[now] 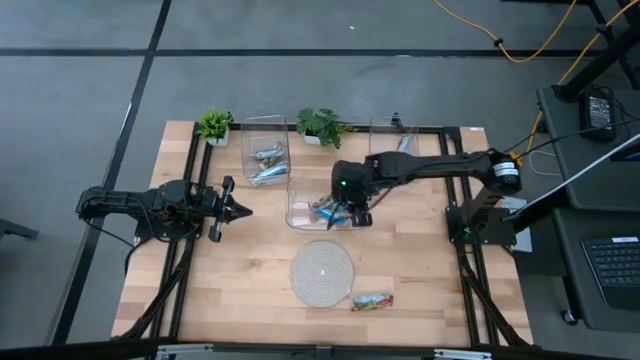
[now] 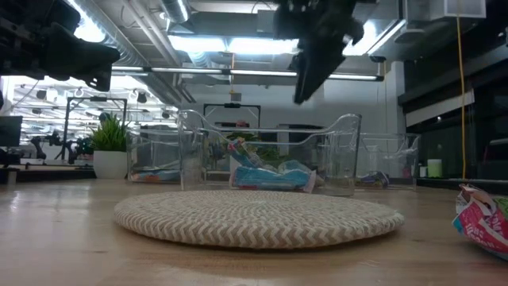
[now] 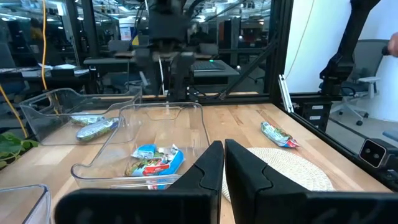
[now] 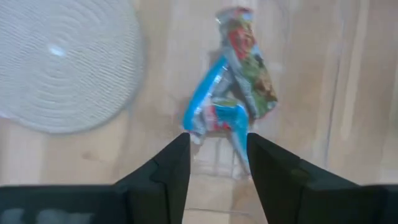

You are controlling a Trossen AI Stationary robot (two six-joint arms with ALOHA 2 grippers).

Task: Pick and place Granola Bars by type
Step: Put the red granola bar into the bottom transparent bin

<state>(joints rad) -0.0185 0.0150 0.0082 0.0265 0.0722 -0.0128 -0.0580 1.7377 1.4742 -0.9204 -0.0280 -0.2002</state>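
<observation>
Right gripper point(image 4: 217, 163) above middle bin point(image 1: 300, 200), fingers apart, holding nothing; blue and red/green bars point(image 4: 231, 102) lie in bin below. One bar point(image 1: 372, 301) on table beside mat point(image 1: 322, 271). Left gripper point(image 3: 222, 163) pinched closed, empty, waiting at table's left.

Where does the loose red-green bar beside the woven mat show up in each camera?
High view: loose bar on the wood by the woven mat, near the table's front edge.
Low view: at the right edge.
Left wrist view: beyond the mat.
Right wrist view: not in it.
Shared landmark: the mat.
</observation>
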